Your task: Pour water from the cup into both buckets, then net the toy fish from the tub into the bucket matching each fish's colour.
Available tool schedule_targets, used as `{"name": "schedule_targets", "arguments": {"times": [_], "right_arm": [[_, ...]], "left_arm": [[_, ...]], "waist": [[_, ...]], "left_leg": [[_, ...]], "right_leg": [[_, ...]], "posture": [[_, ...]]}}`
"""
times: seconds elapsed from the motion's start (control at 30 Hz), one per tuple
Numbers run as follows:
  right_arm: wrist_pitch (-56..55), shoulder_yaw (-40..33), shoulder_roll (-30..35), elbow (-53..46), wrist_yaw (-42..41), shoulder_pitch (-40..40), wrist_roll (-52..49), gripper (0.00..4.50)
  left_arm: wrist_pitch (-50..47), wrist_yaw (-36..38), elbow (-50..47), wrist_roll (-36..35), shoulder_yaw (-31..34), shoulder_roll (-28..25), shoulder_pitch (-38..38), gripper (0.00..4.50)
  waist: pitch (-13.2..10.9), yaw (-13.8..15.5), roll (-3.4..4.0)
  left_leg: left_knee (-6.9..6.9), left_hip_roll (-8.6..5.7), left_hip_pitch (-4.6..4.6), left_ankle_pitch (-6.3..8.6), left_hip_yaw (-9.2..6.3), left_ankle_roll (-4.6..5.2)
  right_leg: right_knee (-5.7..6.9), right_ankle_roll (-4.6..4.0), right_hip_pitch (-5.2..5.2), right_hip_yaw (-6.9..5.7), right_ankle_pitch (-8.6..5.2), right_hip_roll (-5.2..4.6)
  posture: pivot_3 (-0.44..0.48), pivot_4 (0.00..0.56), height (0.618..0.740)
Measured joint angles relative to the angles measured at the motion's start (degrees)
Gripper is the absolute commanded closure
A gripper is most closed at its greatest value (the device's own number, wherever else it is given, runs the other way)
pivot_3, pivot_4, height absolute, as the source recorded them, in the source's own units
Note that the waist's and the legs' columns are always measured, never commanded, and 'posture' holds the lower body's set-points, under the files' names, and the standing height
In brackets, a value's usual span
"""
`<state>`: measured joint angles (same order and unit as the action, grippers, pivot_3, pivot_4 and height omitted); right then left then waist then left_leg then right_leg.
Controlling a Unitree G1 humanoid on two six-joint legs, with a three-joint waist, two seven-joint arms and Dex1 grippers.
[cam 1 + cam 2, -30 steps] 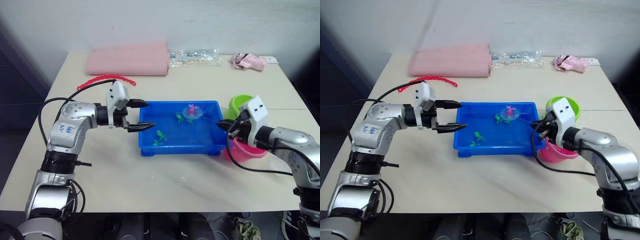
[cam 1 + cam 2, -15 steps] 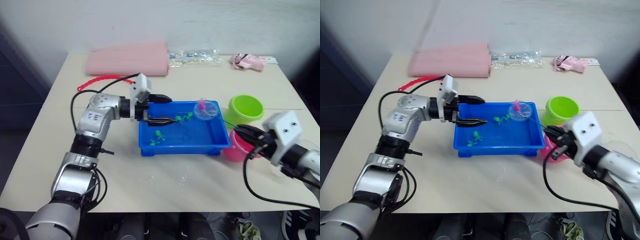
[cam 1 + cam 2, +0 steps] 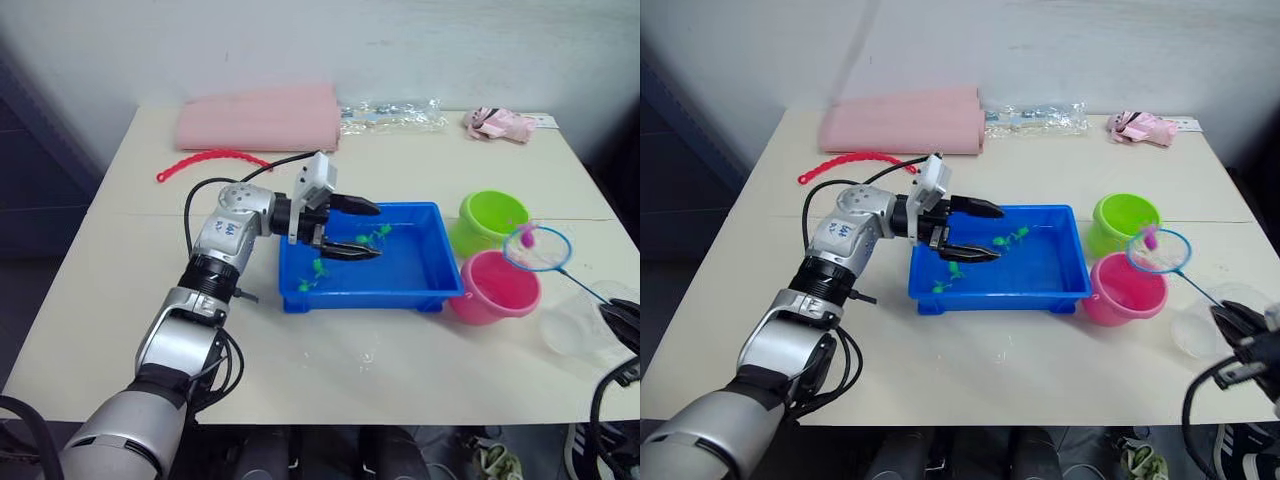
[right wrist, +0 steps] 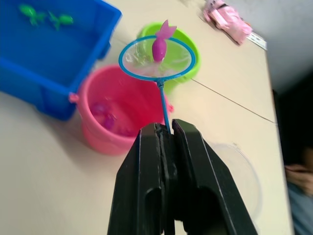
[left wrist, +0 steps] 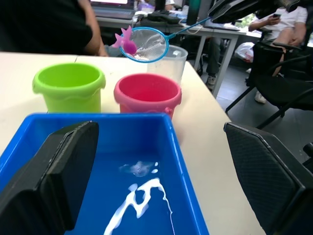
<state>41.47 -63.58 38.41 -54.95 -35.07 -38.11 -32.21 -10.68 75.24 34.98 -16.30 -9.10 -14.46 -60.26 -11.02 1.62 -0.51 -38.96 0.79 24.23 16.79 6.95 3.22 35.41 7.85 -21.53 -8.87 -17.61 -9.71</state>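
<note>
No legible text, labels, brands, numbers or signs on anything in view

Beige table (image 3: 300,350) against a plain white wall (image 3: 400,40); dark floor (image 3: 40,200) either side; pink folded cloth (image 3: 258,117), clear plastic packet (image 3: 390,113) and a red beaded strip (image 3: 210,160) at the far side; left wrist view shows black office chairs (image 5: 283,63), desks (image 5: 161,22) and seated people (image 5: 49,24) behind.

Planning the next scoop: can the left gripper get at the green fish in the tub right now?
Probably yes. The left gripper hangs open over the tub, well above the green fish, with nothing between them.
</note>
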Motion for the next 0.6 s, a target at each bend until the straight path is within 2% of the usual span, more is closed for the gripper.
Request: {"name": "schedule_targets", "arguments": {"times": [0.13,0.3,0.37,0.47,0.6], "right_arm": [[-16.04,2.06,0.01,0.14,-2.91,-8.3,18.08,4.5],[-39.0,5.12,2.27,4.3,-2.65,-11.41,40.27,4.5],[-49.14,5.14,4.29,8.83,-1.09,-11.53,49.53,4.5],[-57.72,5.16,5.8,12.77,0.11,-10.32,56.25,4.5],[-61.67,5.05,7.9,16.69,0.11,-6.05,57.02,4.5]], "left_arm": [[0.02,0.61,-0.06,0.0,0.0,0.5,-0.05,0.03],[0.06,0.66,-0.05,0.01,0.0,0.69,-0.05,0.03],[0.07,0.64,-0.06,0.03,0.06,0.39,-0.05,0.03],[0.01,0.58,-0.09,0.14,0.14,-0.27,-0.04,0.03],[-0.17,0.21,-0.57,0.4,0.15,-1.37,0.23,0.03]], "waist": [[0.0,-0.11,0.0],[0.0,-0.24,0.0],[0.0,-0.17,0.0],[-0.01,-0.11,-0.01],[-0.01,-0.25,-0.01]], "left_leg": [[0.0,0.02,-0.02,0.01,0.03,-0.01],[-0.01,0.01,-0.03,0.0,0.07,-0.02],[-0.02,0.01,-0.03,0.0,0.07,-0.02],[-0.03,0.02,-0.03,-0.01,0.04,-0.03],[-0.05,0.02,-0.06,-0.02,0.05,-0.03]], "right_leg": [[0.03,0.01,-0.04,0.03,-0.01,0.0],[0.06,0.02,-0.06,0.07,-0.01,0.01],[0.05,0.02,-0.05,0.08,-0.02,0.01],[0.04,0.03,-0.04,0.06,-0.02,0.01],[0.06,0.02,-0.01,0.07,-0.02,0.01]], "posture": [[0.0,0.15,0.738],[0.0,0.15,0.738],[0.0,0.15,0.738],[0.0,0.15,0.738],[0.0,0.15,0.738]]}}
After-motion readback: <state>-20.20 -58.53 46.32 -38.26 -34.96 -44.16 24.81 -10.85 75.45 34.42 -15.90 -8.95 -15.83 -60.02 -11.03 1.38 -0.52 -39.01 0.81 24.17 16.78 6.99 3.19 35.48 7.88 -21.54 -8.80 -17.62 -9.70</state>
